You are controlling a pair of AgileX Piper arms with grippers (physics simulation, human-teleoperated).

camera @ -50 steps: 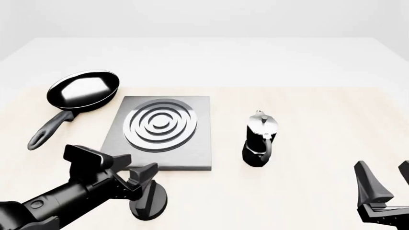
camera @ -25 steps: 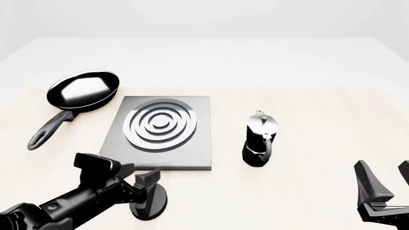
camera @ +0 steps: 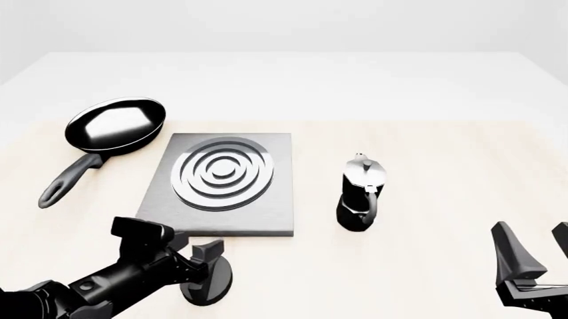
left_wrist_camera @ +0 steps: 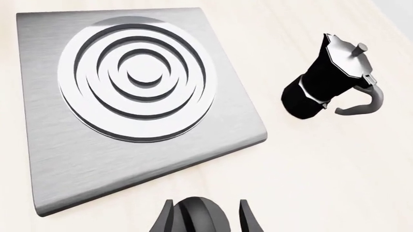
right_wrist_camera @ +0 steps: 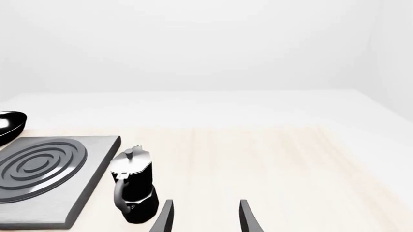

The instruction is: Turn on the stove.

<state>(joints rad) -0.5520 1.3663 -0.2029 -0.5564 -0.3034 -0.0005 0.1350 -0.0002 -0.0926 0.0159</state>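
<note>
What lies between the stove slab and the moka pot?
Nothing: in the front view only bare table separates the stove slab and the moka pot.

In the front view the left claw (camera: 202,266) covers part of the knob (camera: 209,284) at the lower left, so its ridge cannot be read. The left wrist view cuts the knob (left_wrist_camera: 204,218) off at the bottom edge. The right claw (camera: 535,260) is clipped at the lower right corner. The right wrist view shows only a sliver of the frying pan (right_wrist_camera: 9,124) at its left edge.
</note>
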